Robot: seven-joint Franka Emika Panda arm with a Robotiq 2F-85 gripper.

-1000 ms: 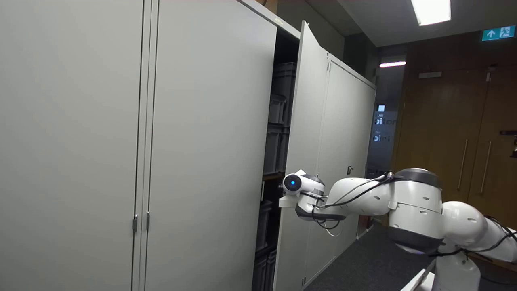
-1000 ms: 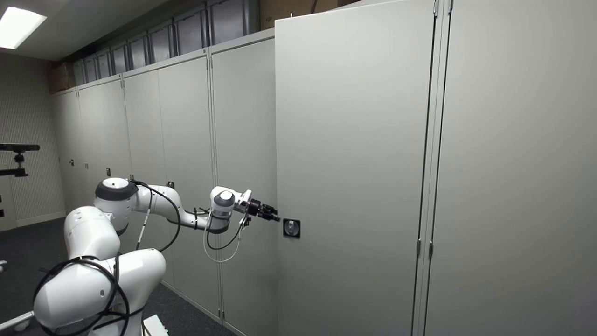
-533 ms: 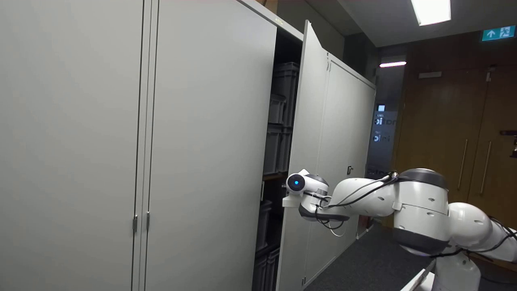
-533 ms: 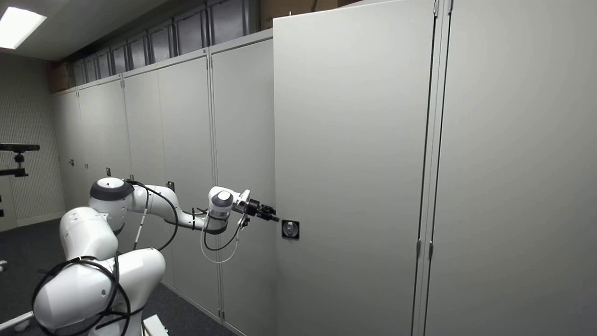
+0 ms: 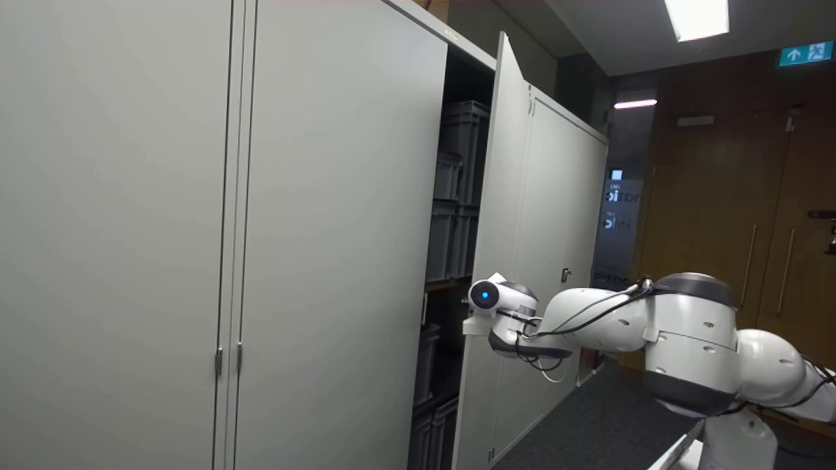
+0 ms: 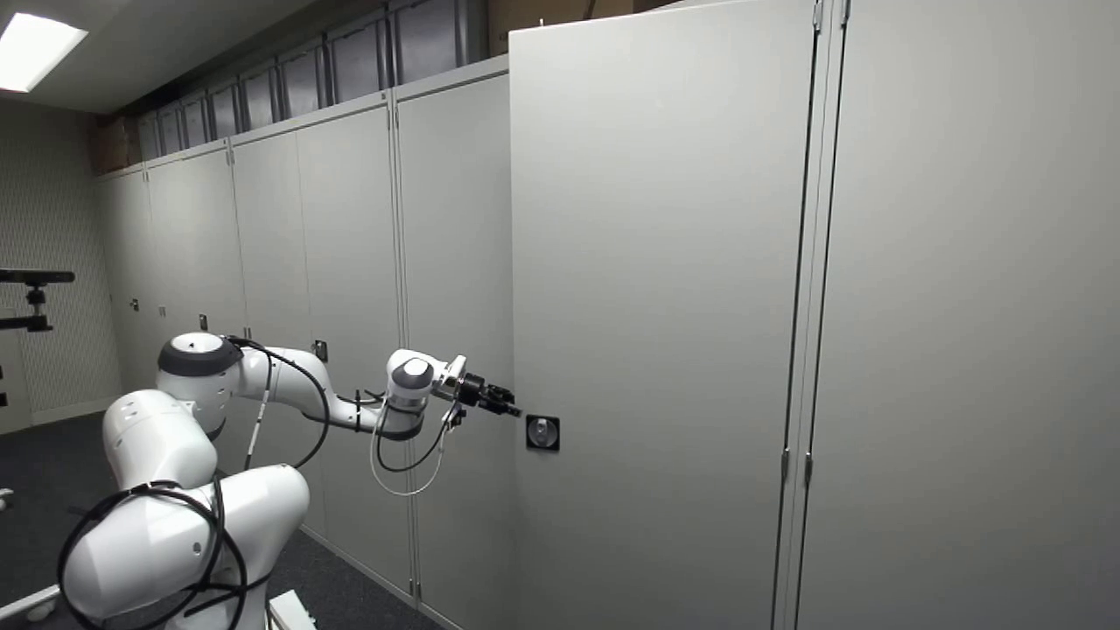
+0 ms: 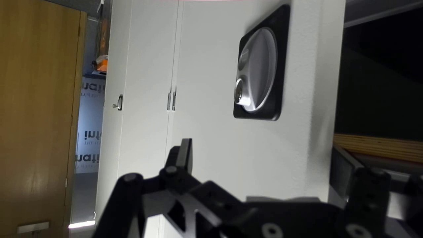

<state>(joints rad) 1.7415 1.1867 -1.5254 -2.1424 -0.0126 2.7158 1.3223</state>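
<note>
A tall pale grey cabinet door stands ajar in both exterior views (image 5: 499, 196) (image 6: 656, 227). A black plate with a round silver handle and lock (image 6: 542, 432) sits near its free edge; it shows large in the wrist view (image 7: 261, 66). My gripper (image 7: 261, 145) is open, its fingers wide apart around the door's free edge, below the handle plate in the wrist view. One finger (image 7: 185, 155) is on the outer face side, the other (image 7: 342, 168) on the inner side. I cannot tell whether either touches the door. In an exterior view the gripper (image 6: 514, 404) is beside the door edge.
Grey bins (image 5: 450, 235) stand on shelves inside the cabinet. Closed cabinet doors (image 5: 339, 228) (image 6: 971, 306) stand on both sides. More grey bins (image 6: 359, 61) line the cabinet tops. A wooden door (image 7: 36, 99) and a camera stand (image 6: 35, 297) are farther off.
The cabinet door has swung a little further open, showing more of the bins. The arm and gripper have drawn back along with its free edge.
</note>
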